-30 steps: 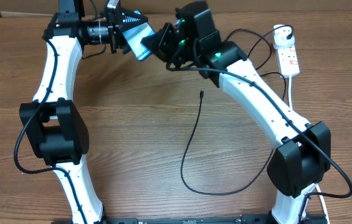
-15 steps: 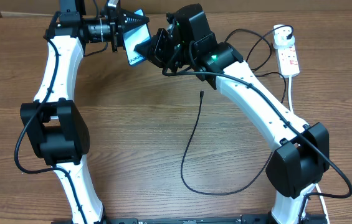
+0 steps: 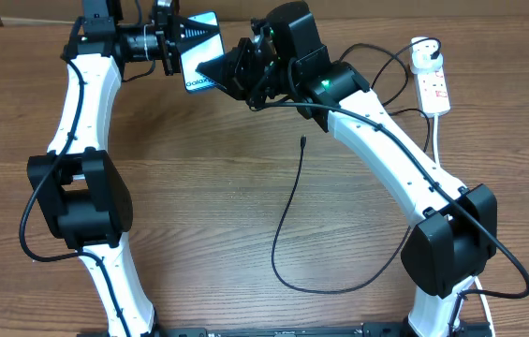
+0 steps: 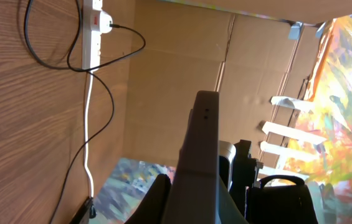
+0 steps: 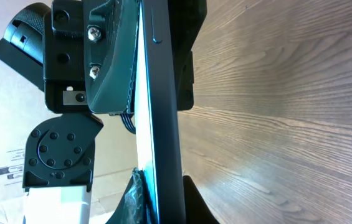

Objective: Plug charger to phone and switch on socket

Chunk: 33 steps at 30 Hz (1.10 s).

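Note:
The phone (image 3: 202, 42), teal screen with "Galaxy" lettering, hangs in the air at the back of the table, gripped from both sides. My left gripper (image 3: 182, 45) is shut on its left end and my right gripper (image 3: 212, 69) is shut on its right end. Each wrist view shows the phone edge-on (image 4: 200, 149) (image 5: 163, 106) between that gripper's fingers. The charger's thin black cable (image 3: 288, 211) lies loose on the wood, its small tip (image 3: 302, 141) free below the right arm. The socket (image 3: 433, 86), a white strip with red switches, lies at the back right.
A round white adapter (image 3: 422, 47) sits at the strip's far end, with black cable looping beside it. A white cord (image 3: 438, 140) runs toward me along the right side. A cardboard wall (image 4: 176, 74) stands behind the table.
My left gripper has closed on the phone's left end. The phone has shifted a little left and turned flatter between the two grippers. The right gripper has kept its grip.

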### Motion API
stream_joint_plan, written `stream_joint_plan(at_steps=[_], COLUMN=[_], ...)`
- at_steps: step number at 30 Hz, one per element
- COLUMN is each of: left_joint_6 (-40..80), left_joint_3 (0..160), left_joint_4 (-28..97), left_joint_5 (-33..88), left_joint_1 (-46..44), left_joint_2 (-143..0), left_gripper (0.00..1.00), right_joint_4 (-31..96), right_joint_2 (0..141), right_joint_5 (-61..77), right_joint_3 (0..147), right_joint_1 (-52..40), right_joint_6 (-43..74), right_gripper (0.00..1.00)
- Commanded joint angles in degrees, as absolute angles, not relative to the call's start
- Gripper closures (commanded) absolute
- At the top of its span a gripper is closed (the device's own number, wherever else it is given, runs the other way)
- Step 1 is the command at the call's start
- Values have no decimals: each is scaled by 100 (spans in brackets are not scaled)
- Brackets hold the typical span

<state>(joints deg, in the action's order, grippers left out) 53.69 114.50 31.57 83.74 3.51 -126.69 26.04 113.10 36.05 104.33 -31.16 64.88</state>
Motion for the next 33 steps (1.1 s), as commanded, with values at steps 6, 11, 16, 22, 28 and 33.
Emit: stream_joint_plan(at_steps=[6,11,16,22,28,33], left_joint_6=[5487,5489,5492,5557,5857,6066], left_joint_3=[11598,11598,11598,11598,11598,11598], left_joint_4=[3083,3083,3164,3256,3277,3280], left_joint_5=[7948,7885,7730,7443,7161,6764], left_joint_1=[255,255,266,270,270,274], left_joint_2=[-12536,-12536,-12536,-12536,-12536,-12536], left_gripper=[95,96,95,96,95,96], right_joint_4=[2998,3048,3242,3638,4034,4550], right_joint_2=[11489,11489,11489,11476,11365,11104], right_joint_5=[3826,3826,3813,3763,3754,3301], right_joint_3=[10280,10280,10283,10283,10283,10283], right_joint_1=[-3326,-3284,-3079,-2661,-2274,-1914], right_joint_6=[5586,5103,4757,4453,4139,3907], right_gripper=[95,69,59,57,56,55])
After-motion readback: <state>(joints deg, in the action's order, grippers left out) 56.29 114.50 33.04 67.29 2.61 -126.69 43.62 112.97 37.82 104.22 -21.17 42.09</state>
